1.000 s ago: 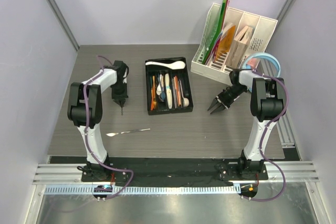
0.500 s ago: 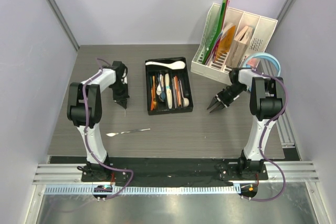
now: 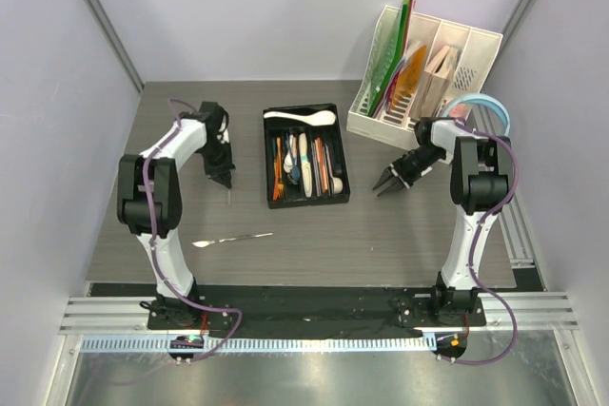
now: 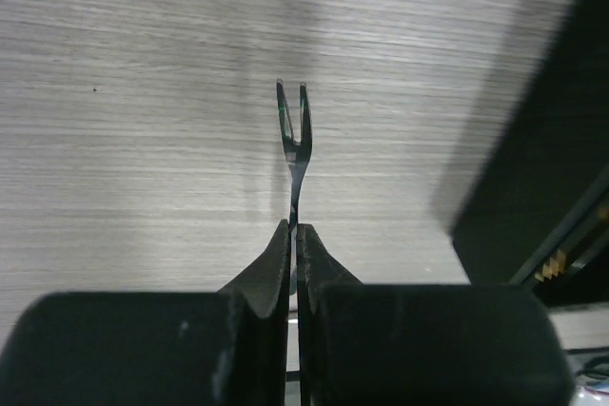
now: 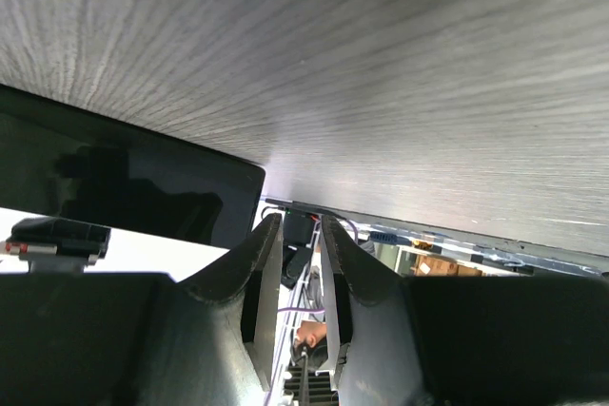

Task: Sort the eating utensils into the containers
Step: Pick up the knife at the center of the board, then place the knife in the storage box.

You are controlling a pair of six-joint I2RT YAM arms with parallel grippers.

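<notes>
My left gripper is shut on the handle of a small black two-tined fork, whose tines point away over the wood table. From above, this gripper hangs left of the black cutlery tray. The tray holds several utensils in its long slots, and a white ceramic spoon lies across its far end. A steel utensil lies loose on the table in front of the left arm. My right gripper stands right of the tray, its fingers a little apart with nothing between them.
A white slotted file organiser with folders stands at the back right. Light-blue headphones lie beside it, behind the right arm. The tray's dark corner shows at the right of the left wrist view. Walls close in on both sides.
My left gripper has closed on the black fork and shifted slightly toward the back. The right gripper has drifted a little to the left and back, with its opening unchanged.
</notes>
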